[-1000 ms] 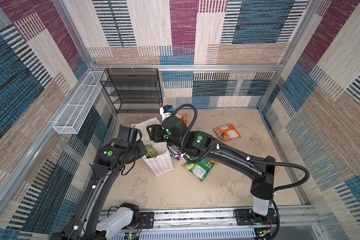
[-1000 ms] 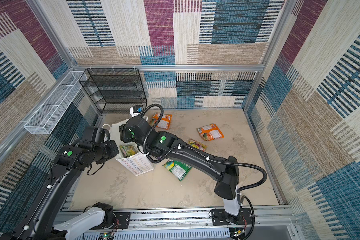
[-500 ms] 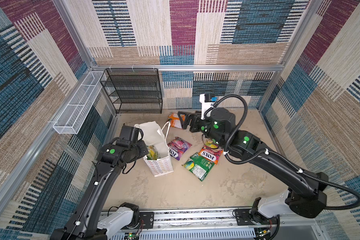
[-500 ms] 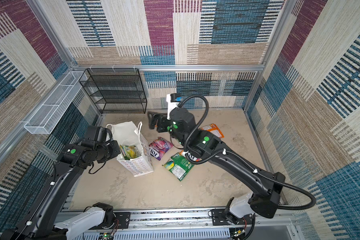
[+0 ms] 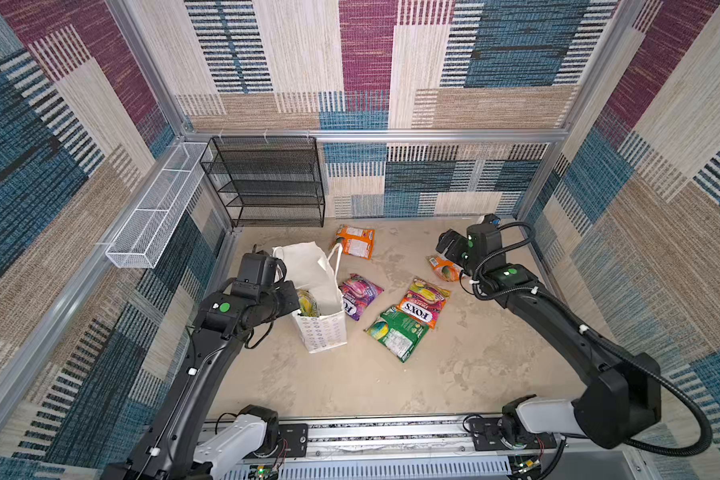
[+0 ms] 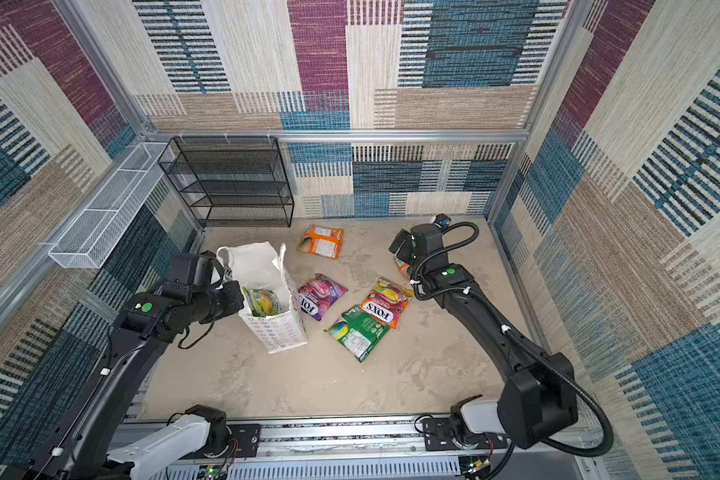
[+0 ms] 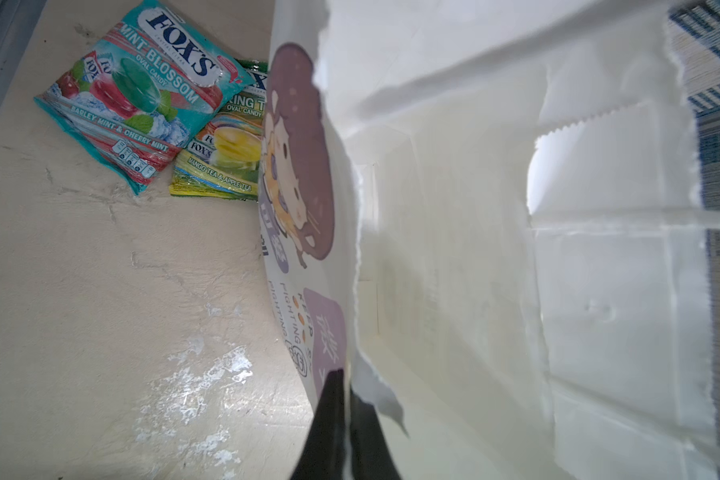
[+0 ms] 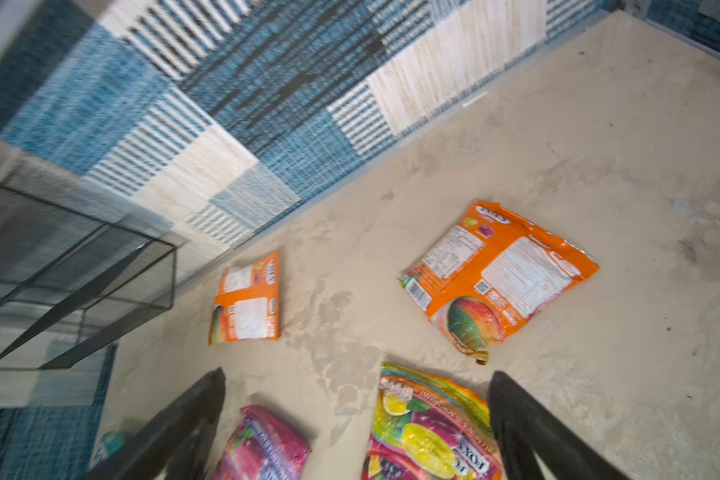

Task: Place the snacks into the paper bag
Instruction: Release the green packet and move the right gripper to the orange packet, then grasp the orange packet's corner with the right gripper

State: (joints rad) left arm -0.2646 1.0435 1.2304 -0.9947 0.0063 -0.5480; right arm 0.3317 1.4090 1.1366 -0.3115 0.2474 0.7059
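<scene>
Left fingers (image 7: 329,411) pinch the bag (image 5: 321,270) rim, centre-left of frame; right fingers (image 8: 516,415) gape wide (empty) near an orange packet (image 8: 499,278), upper right.

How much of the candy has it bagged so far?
Done: one yellow-green packet inside the paper bag. In hand: left fingers pinch the bag's edge; right fingers open, empty, near an orange packet. Left: that, another orange packet, purple, red-orange, green, teal, a second yellow-green packet.

Patchwork walls (image 5: 362,62) enclose beige floor (image 5: 350,374), black rack (image 5: 267,183), white basket (image 5: 150,220)
</scene>
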